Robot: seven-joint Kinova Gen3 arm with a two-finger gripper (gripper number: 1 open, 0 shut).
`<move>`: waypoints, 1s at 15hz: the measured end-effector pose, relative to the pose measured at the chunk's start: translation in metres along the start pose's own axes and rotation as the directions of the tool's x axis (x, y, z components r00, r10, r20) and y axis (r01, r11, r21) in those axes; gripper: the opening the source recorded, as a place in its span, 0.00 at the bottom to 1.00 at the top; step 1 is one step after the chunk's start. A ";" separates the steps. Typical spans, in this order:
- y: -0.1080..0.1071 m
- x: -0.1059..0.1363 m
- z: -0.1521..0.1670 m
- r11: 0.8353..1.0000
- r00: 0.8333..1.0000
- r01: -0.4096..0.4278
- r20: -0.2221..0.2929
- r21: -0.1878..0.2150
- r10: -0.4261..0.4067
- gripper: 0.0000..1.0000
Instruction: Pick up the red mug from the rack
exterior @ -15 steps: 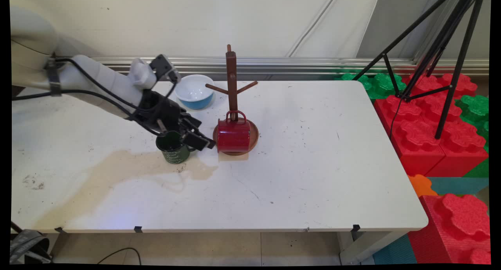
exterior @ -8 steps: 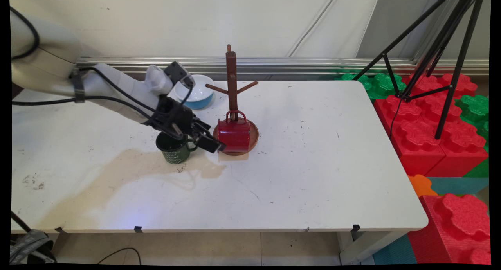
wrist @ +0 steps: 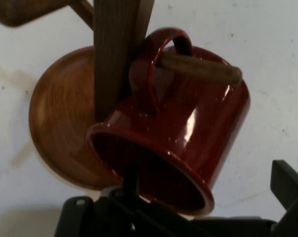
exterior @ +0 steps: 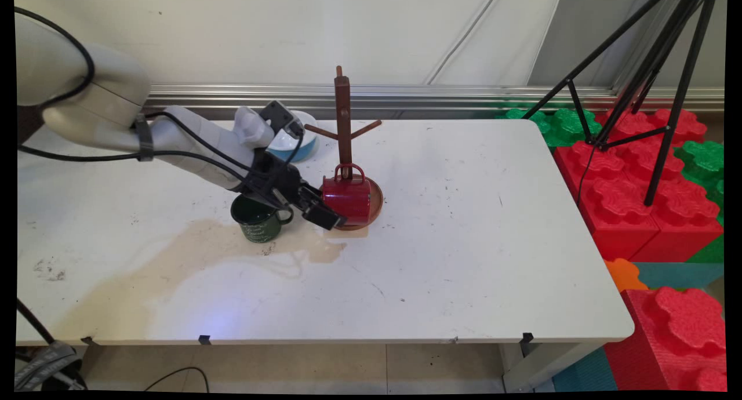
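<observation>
White surface, shadowed beside the green mug. Your claw is spread wide at the mouth of the red mug, which hangs on the wooden rack. Risk: a nudge unhooks it or tips the rack.

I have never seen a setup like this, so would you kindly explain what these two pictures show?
A white robot arm with a black two-finger gripper works at a white table. One picture looks down from a fixed camera; the other comes from a camera on the hand. The gripper is open, holds nothing and is right beside a red mug hanging on a wooden mug tree. Nearby stand a green mug and a blue bowl, and the arm casts a brownish shadow on the table.
</observation>
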 end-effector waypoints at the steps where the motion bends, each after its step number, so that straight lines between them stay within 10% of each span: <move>1: 0.000 0.000 0.003 1.000 1.000 0.002 -0.001 -0.001 -0.002 1.00; 15: 0.002 -0.002 0.027 1.000 0.999 -0.002 -0.035 -0.013 0.001 1.00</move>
